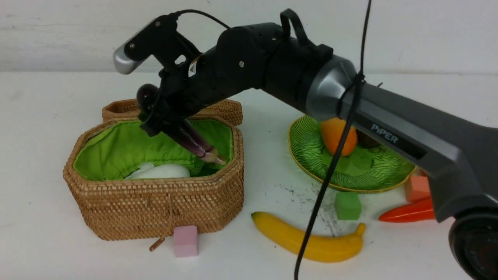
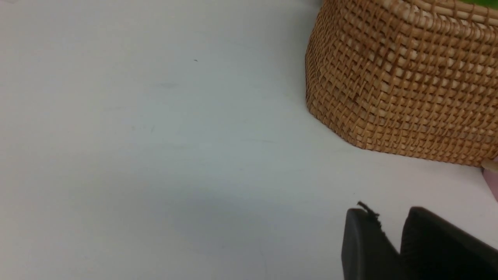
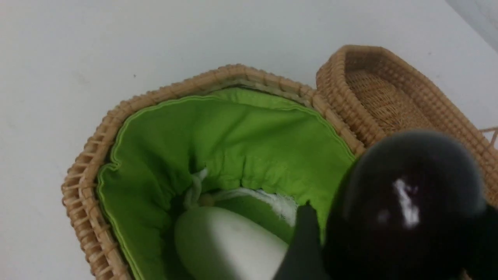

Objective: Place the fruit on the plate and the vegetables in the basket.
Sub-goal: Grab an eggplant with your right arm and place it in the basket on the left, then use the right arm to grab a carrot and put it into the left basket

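Plainly, "PiPER" (image 1: 384, 133) marks the right arm (image 1: 428, 136) over the basket (image 1: 155, 210).

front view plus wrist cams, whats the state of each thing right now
basket, lid open
radish, lying in basket
eggplant, tilted, tip down inside basket
right gripper, around eggplant, grip unclear
mango, on plate
banana, on table
chili pepper, on table
left gripper, slightly open, empty

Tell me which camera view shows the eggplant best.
The front view. It shows the eggplant along its length, slanting down into the basket. The right wrist view shows only its blurred, rounded dark end up close. The left wrist view shows none of it, only the basket's outer wall.
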